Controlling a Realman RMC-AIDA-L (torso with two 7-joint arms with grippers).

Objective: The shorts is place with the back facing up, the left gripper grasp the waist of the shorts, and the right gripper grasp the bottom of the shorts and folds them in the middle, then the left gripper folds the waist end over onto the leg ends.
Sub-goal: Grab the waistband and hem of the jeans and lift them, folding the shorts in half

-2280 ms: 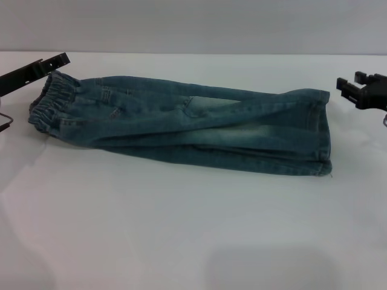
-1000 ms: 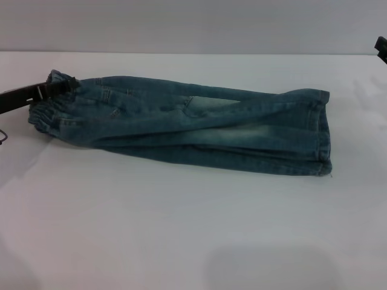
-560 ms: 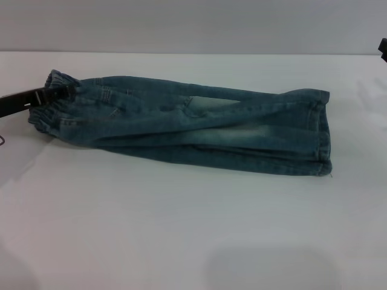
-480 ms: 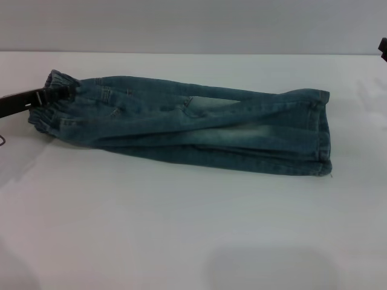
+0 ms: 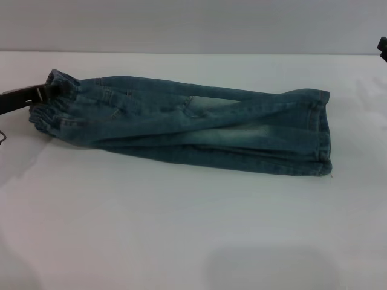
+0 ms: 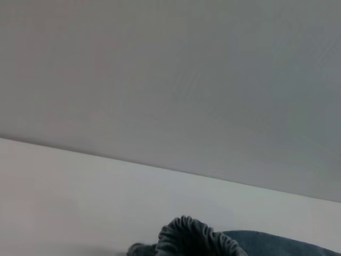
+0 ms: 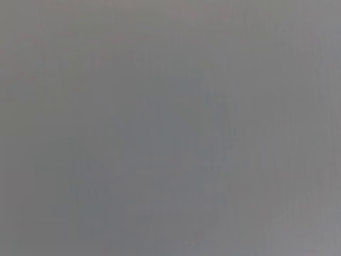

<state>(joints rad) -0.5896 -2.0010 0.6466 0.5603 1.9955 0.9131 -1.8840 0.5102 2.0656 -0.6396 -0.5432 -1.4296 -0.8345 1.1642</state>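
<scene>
The denim shorts (image 5: 181, 124) lie folded lengthwise across the white table (image 5: 181, 229), with a back pocket (image 5: 202, 106) facing up. The ruffled waist (image 5: 51, 99) is at the left and the flat leg hems, the bottom of the shorts (image 5: 320, 136), are at the right. My left gripper (image 5: 48, 92) comes in from the left edge, its tip buried in the waist ruffles and shut on them. The left wrist view shows the bunched waist (image 6: 192, 237) close up. Only a black sliver of my right gripper (image 5: 383, 46) shows at the far right edge, well away from the hems.
A grey wall (image 5: 193, 24) stands behind the table's far edge. Bare white tabletop lies in front of the shorts. The right wrist view shows only plain grey.
My left gripper dropped from above the waist onto it and pushed in; its tip now sits hidden in the ruffles. The right gripper pulled away from the hems to the frame's right edge.
</scene>
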